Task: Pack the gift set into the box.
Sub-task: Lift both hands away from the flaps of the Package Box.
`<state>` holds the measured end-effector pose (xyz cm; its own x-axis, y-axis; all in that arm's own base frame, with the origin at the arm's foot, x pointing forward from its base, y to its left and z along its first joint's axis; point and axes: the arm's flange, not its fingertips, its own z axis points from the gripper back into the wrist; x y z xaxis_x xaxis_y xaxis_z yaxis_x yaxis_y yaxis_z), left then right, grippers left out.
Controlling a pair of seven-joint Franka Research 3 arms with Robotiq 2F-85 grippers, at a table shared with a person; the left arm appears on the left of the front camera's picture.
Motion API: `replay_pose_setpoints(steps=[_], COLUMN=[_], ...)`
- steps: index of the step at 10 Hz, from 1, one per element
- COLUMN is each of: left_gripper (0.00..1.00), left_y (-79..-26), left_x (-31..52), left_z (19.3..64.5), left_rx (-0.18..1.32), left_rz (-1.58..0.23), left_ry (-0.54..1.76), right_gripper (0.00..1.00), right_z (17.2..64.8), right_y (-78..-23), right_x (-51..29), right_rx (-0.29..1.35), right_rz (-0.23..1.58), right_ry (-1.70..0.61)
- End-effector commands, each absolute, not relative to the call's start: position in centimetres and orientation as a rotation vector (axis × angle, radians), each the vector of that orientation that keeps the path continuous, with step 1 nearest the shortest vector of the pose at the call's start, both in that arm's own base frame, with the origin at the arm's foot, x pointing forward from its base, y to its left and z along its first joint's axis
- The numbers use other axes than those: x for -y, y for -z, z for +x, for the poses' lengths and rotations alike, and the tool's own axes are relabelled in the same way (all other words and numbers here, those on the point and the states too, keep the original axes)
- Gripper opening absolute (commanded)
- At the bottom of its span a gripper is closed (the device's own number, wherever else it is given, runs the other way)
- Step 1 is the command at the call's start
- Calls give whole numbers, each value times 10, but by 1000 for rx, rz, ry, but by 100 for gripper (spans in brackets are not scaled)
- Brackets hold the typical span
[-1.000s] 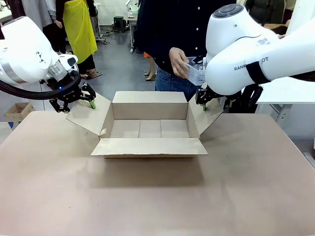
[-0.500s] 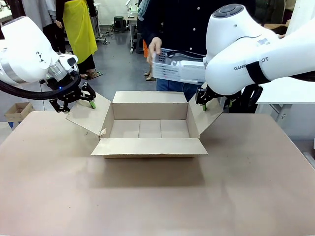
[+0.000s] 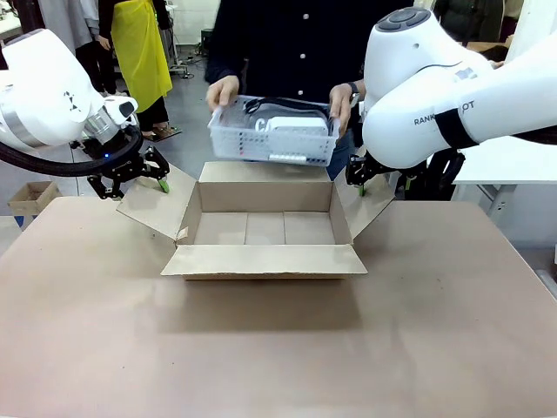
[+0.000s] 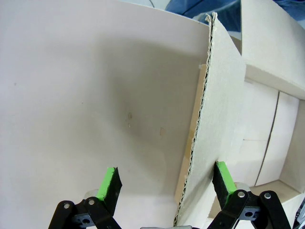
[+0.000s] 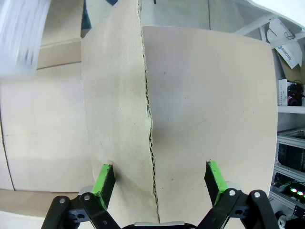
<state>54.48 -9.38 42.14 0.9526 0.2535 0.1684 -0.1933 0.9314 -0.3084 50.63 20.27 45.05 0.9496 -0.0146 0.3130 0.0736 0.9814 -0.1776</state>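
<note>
Packing not yet done: the shallow white gift-set tray (image 3: pixel 271 144), grey pouch (image 3: pixel 261 124) and black strap (image 3: pixel 270 103) inside, is held by a person's hands (image 3: pixel 222 90) above the far flap of the large brown corrugated cardboard carton (image 3: pixel 261 228), seen empty on the bench (image 3: pixel 261 357). The left claw (image 4: pixel 167 183) and right claw (image 5: pixel 157 183) are released, each straddling a side flap (image 4: pixel 209 119). This is shown edge-on in the wrist views, merely near in the front view.

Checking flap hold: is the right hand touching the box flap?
Cannot tell. Right wrist view: box flap stands edge-on between pads of the open right hand; contact isn't plain.
</note>
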Motion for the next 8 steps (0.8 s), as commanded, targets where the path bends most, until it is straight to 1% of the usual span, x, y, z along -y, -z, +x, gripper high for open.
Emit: replay_pose_setpoints(steps=[1,8], left_gripper=[100,100], left_y=[-424,-424], left_x=[95,95], left_z=[543,543], left_rx=[205,205], left_rz=[-281,-281], left_ry=[-245,-245], right_gripper=[100,100], right_z=[509,509], right_y=[-451,-451], right_x=[-204,-204], right_rx=[330,330], right_rz=[-205,-205], right_ry=[66,66])
